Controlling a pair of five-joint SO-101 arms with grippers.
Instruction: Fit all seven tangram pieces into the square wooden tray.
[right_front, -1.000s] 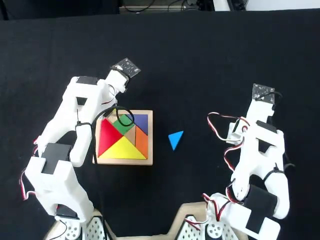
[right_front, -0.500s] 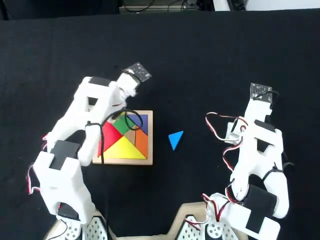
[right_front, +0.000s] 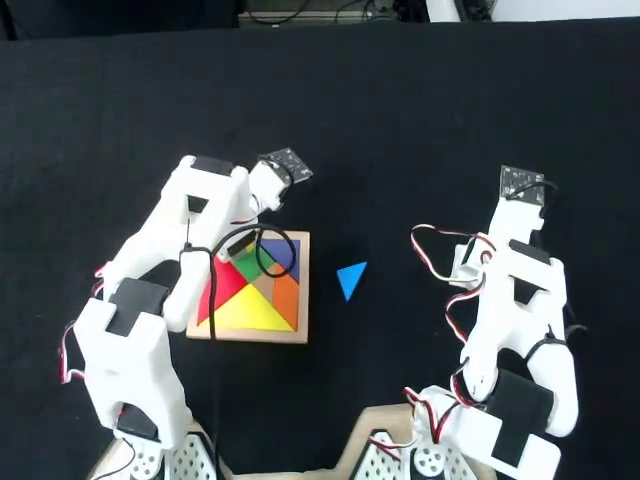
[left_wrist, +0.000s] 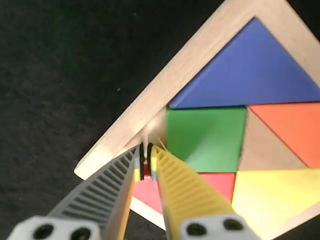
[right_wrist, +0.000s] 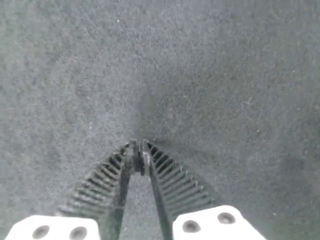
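- most of the job looks done: the wooden tray (right_front: 250, 336) sits on the black table (right_front: 400, 120) under your left arm, and coloured pieces cover nearly all of its floor.
- you can make out a red piece (right_front: 222, 285), a yellow piece (right_front: 255, 310), a green square (left_wrist: 205, 137), a dark blue triangle (left_wrist: 250, 70) and an orange piece (left_wrist: 285, 125), all lying flat and touching edge to edge.
- a triangular patch of bare wood (left_wrist: 265, 150) shows between the green, orange and yellow pieces. it reads as an unfilled slot, though it could be a wood-coloured piece.
- the small light blue triangle (right_front: 350, 279) lies loose on the table beside the tray, between your two arms. this is the clearest thing left to place.
- the left arm covers part of the tray, so you cannot count all the pieces inside.
- your left claw (left_wrist: 145, 152) is clenched with nothing gripped, its tips down at a corner inside the tray by the green and red pieces.
- your right claw (right_wrist: 137, 152) is also clenched and empty, over bare table well apart from the blue triangle.
- what remains, by my judgement: pick up that triangle and seat it.
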